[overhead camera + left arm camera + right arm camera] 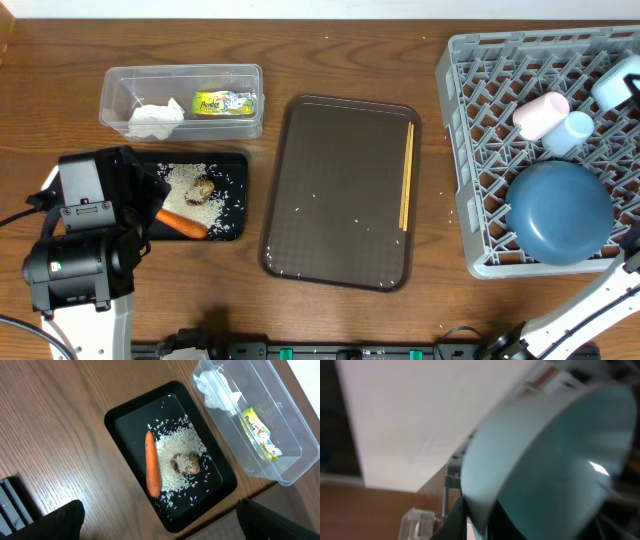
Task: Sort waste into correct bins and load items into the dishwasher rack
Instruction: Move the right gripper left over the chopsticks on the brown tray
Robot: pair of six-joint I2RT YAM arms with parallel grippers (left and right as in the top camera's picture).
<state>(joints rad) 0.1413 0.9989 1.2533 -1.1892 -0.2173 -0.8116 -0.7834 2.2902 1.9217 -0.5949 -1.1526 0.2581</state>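
Observation:
My right gripper (477, 510) is shut on the rim of the small pale-blue cup (545, 460), held tilted over the far right corner of the dishwasher rack (480, 120). In the rack sit the blue bowl (558, 212), a whitish-pink cup (541, 114) and a pale-blue cup (572, 133). My left gripper (167, 522) hangs open above the near end of the black tray (125, 425), which holds the carrot (152, 470), brown lump (186, 465) and rice (175, 445). The clear tub (285, 425) holds the tissue (215, 390) and wrapper (260, 435). Chopsticks (407, 175) lie on the serving tray.
The dark-brown serving tray (340, 190) lies mid-table between the bins and the rack, with a few stray rice grains on it. The right arm's link (590, 300) crosses the table's front right corner. The left arm's body (85, 230) covers the black tray's left end.

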